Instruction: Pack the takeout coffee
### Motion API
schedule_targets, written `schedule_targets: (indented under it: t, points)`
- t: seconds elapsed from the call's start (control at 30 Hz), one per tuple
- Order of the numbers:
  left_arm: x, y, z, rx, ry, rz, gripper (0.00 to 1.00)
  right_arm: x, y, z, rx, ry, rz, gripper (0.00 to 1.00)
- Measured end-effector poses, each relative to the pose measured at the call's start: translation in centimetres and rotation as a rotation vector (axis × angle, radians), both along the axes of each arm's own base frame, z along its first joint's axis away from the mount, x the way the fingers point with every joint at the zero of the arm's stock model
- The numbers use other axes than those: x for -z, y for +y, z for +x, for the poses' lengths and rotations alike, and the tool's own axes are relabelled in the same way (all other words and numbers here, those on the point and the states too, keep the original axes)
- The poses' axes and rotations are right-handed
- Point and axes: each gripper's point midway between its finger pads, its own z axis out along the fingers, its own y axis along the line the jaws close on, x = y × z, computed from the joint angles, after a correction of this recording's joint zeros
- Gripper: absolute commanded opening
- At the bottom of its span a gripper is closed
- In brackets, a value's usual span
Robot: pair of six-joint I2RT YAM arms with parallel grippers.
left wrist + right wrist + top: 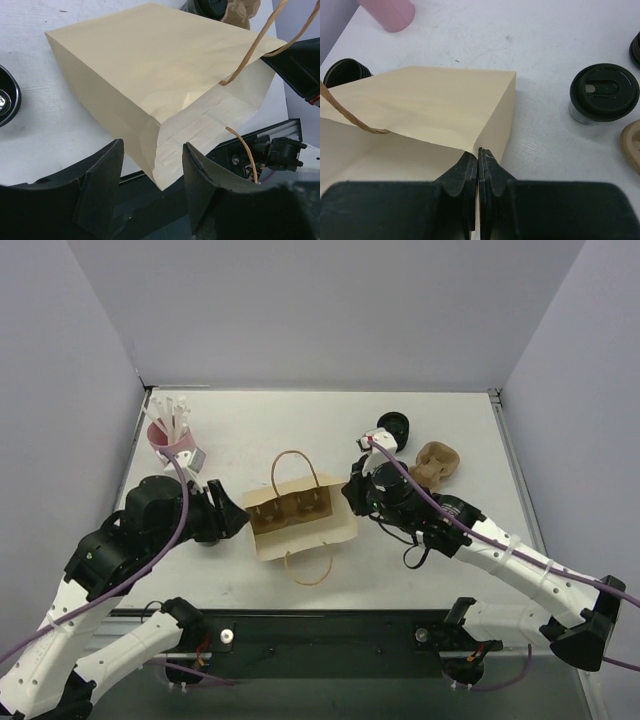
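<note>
The takeout coffee point(604, 95), a small black cup with a black round lid, stands on the white table beyond the bag; in the top view it is hidden behind my right gripper. The brown paper bag point(300, 522) stands open in the middle with its handles flopped outward. My right gripper point(352, 495) is shut on the bag's right rim point(480, 150). My left gripper point(240, 515) is open at the bag's left side. A corner of the bag point(165, 165) lies between its fingers point(152, 165) without touching them.
A pink cup of white sticks point(170, 435) stands at the back left. A tan cardboard carrier point(437, 465) lies right of the coffee. A black ribbed stack point(342, 75) sits left of the bag, under my left gripper. Another black round thing point(636, 47) shows at the right wrist view's right edge.
</note>
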Motion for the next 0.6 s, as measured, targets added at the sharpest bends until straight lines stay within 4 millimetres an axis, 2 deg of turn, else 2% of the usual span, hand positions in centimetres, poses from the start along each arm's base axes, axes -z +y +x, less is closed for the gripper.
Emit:
schedule_targets:
  t: [0.1,0.27,0.33,0.5,0.6]
  points:
    - [-0.5,0.3,-0.3,-0.007,0.002,0.001,0.61,-0.3,0.1,0.1,0.016,0.018,0.003,0.00]
    - [-2.7,0.2,0.0,-0.013,-0.031,-0.019,0.60,-0.6,0.3,0.2,0.046,0.060,0.008,0.00]
    - [-2.3,0.2,0.1,-0.012,-0.015,-0.007,0.59,-0.6,0.4,0.2,0.056,0.072,0.013,0.00]
    - [0.2,0.2,0.5,-0.019,0.052,0.057,0.59,-0.5,0.4,0.0,0.071,0.088,0.017,0.00]
    - [1.1,0.3,1.0,-0.028,0.072,0.099,0.55,-0.5,0.4,0.0,0.076,0.090,0.020,0.00]
